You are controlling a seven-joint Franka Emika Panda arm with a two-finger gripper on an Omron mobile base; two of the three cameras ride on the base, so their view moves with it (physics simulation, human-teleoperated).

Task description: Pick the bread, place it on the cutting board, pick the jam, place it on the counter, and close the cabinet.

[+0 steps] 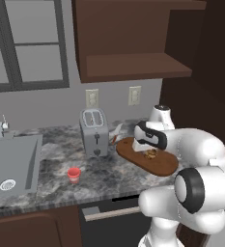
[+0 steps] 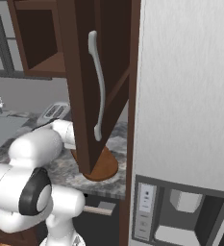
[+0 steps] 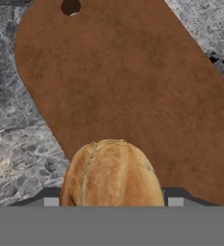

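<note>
Now bread (image 3: 112, 173) sits in tool (image 3: 112, 201) — over cutting board (image 3: 132, 86).

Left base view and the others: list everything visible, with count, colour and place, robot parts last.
bread: one, golden-brown, between the tool's fingers over the board
board: one, reddish-brown, on the counter right of the toaster
cup: one, red, on the counter before the toaster
toaster: one, grey, by the wall
sink: one, grey, left
outlets: two, cream, wall
cabinet: one, dark brown, door open
tool: one, shut on the bread
</note>
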